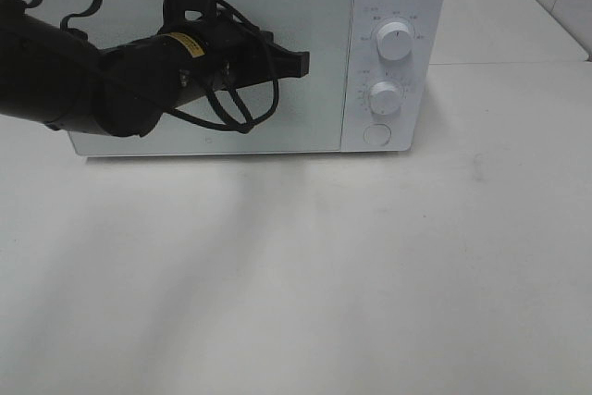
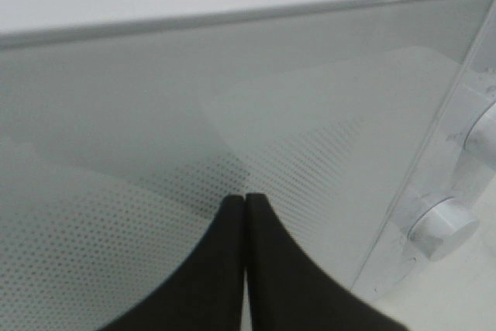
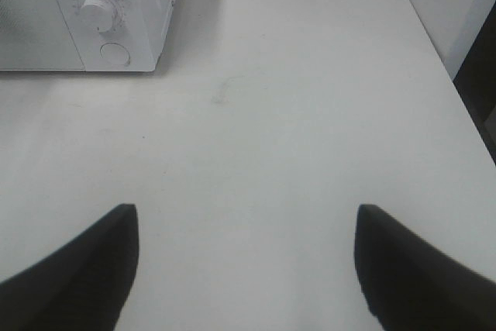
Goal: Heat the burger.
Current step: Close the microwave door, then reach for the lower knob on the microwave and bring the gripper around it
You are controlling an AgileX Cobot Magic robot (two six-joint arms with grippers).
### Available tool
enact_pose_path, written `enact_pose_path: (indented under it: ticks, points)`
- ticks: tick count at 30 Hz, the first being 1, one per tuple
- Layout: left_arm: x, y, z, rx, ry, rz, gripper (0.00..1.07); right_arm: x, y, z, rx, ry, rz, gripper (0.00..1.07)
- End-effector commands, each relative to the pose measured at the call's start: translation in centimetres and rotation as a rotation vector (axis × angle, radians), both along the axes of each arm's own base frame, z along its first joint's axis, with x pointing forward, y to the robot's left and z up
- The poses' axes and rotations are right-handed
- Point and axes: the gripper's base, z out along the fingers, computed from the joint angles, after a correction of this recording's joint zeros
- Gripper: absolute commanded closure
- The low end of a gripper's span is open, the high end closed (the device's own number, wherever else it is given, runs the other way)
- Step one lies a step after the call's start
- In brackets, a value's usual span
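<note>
Burger unseen; left fingers [image 2: 217, 269] closed empty before microwave door [image 2: 155, 114], right fingers [image 3: 77, 269] spread empty

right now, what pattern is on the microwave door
The door has a fine grid of small dots on pale grey; left wrist view shows it best.

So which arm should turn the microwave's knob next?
Probably the left arm: its jaws are shut in front of the microwave door, close to the upper knob. The right jaws stand open over the table, farther from it.
</note>
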Motion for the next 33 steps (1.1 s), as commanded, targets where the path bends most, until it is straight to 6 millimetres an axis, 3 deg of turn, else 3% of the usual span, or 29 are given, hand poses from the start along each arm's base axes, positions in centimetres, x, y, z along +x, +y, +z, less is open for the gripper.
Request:
enact_pose_path:
  ticks: [1, 4, 5, 8, 9, 10, 11, 12, 13, 14, 15, 23, 27, 31, 33]
  points:
    - [0.3, 0.3, 1.0, -0.030, 0.024, 0.027, 1.07, -0.4, 0.0, -0.1, 0.003, -0.025, -0.009, 0.32]
    - [-0.7, 0.0, 1.3, 0.000, 0.103, -0.013, 1.06, -0.4, 0.0, -0.1, 0.003, -0.025, -0.009, 0.32]
    - [-1.4, -0.2, 1.4, 0.023, 0.154, -0.041, 1.00, -0.4, 0.0, -0.1, 0.003, -0.025, -0.009, 0.32]
    - [-1.7, -0.1, 1.5, 0.033, 0.182, -0.052, 0.94, -0.4, 0.0, -0.1, 0.003, -0.025, -0.009, 0.32]
    - [-2.5, -0.3, 1.8, 0.058, 0.243, -0.084, 0.75, -0.4, 0.0, -0.1, 0.003, -0.025, -0.009, 0.32]
    - [-3.4, -0.4, 2.0, 0.085, 0.305, -0.116, 0.50, -0.4, 0.0, -0.1, 0.003, -0.025, -0.009, 0.32]
    - [-3.4, -0.4, 2.0, 0.085, 0.305, -0.116, 0.50, -0.4, 0.0, -0.1, 0.003, -0.025, -0.009, 0.32]
    - [-3.8, -0.3, 2.1, 0.100, 0.337, -0.130, 0.35, -0.4, 0.0, -0.1, 0.003, -0.025, -0.009, 0.32]
    - [-3.8, -0.3, 2.1, 0.100, 0.337, -0.130, 0.35, -0.4, 0.0, -0.1, 0.003, -0.025, -0.009, 0.32]
    - [-4.5, -0.1, 2.2, 0.129, 0.404, -0.155, 0.11, -0.4, 0.0, -0.1, 0.003, -0.025, -0.009, 0.32]
    - [-4.9, 0.0, 2.3, 0.144, 0.441, -0.167, 0.04, -0.4, 0.0, -0.1, 0.003, -0.025, -0.009, 0.32]
    - [-7.8, 1.1, 2.7, 0.286, 0.684, -0.266, 0.06, -0.4, 0.0, -0.1, 0.003, -0.025, -0.009, 0.32]
    - [-9.3, 2.7, 3.4, 0.395, 0.813, -0.310, 0.06, -0.4, 0.0, -0.1, 0.003, -0.025, -0.009, 0.32]
    - [-9.7, 3.8, 3.8, 0.428, 0.880, -0.305, 0.06, -0.4, 0.0, -0.1, 0.003, -0.025, -0.009, 0.32]
    - [-9.5, 5.3, 4.5, 0.426, 0.922, -0.278, 0.06, -0.4, 0.0, -0.1, 0.003, -0.025, -0.009, 0.32]
